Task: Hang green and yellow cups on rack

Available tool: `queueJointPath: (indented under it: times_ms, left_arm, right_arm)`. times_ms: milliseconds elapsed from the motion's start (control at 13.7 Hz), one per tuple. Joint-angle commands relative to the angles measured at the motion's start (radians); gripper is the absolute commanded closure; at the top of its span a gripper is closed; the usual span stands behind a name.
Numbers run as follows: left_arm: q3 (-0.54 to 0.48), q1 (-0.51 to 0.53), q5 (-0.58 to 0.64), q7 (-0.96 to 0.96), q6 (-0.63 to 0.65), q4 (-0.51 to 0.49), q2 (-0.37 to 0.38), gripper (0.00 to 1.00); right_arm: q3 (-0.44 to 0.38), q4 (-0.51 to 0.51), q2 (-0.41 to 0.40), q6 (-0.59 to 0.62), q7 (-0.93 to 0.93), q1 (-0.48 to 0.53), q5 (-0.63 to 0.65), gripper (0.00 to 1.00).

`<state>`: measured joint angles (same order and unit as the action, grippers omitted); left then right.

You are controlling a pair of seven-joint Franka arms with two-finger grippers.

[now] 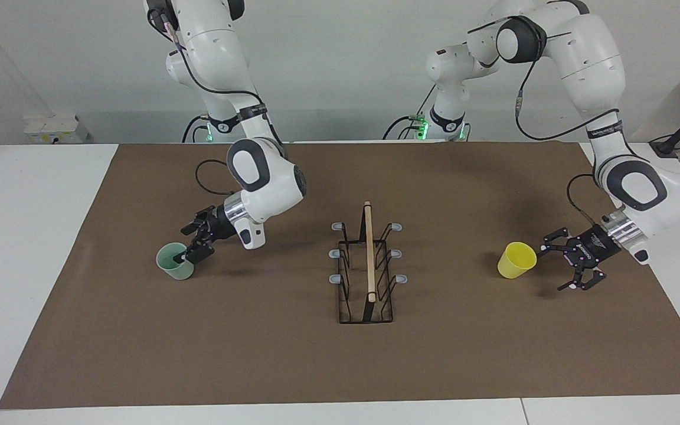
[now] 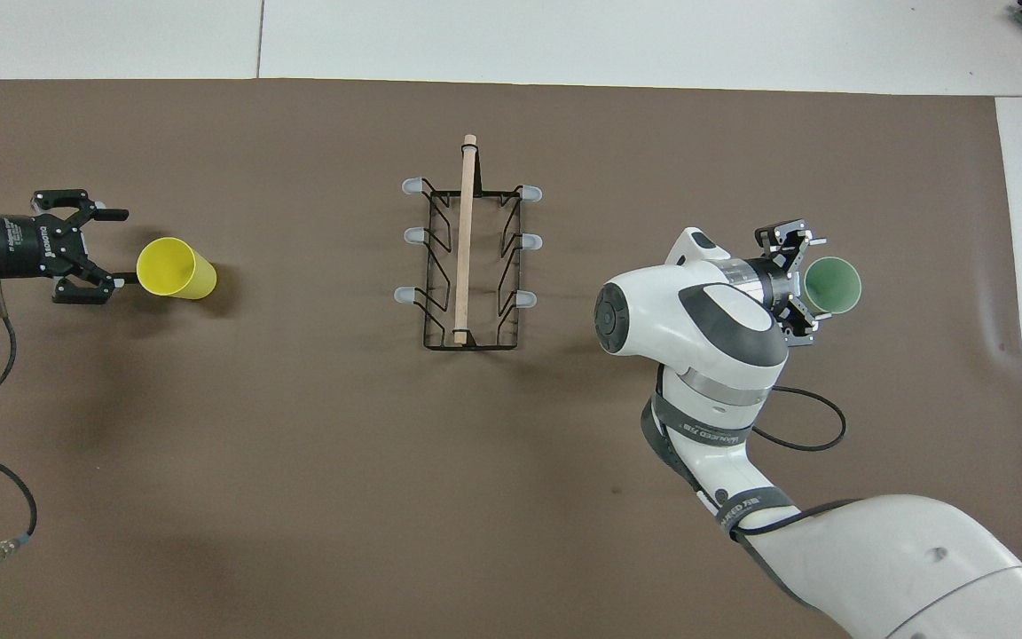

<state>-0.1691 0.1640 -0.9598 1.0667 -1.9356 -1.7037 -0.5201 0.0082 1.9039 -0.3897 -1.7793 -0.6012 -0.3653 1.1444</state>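
Rack stands mid-mat, no cups on it. Right gripper at green cup, toward right arm's end, both fingers outside the rim, open. Left gripper, fingers apart, just beside upright yellow cup, toward left arm's end

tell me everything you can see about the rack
The rack is a narrow black wire frame with a long light wooden rod along its top and six grey-tipped prongs, three per side. It stands upright on the brown mat, midway between the two cups. Nothing hangs on it and nothing touches it.
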Motion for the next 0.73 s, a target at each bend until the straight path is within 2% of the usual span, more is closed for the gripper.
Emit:
queueJointPath:
  times_ms: [0,512,659]
  left_arm:
    - [0.0,-0.006,-0.112,-0.083,-0.046,-0.164,0.092,0.0]
    - [0.0,-0.029,-0.22,-0.213,-0.111,-0.336,0.146,0.0]
    - [0.0,-0.044,-0.287,-0.255,-0.132,-0.373,0.157,0.0]
  right_arm:
    - [0.001,-0.011,-0.047,-0.023,-0.025,0.012,0.055,0.0]
    - [0.002,0.033,-0.054,-0.074,-0.037,0.028,0.063,0.0]
    - [0.002,0.043,-0.054,-0.089,-0.026,0.035,0.058,0.0]
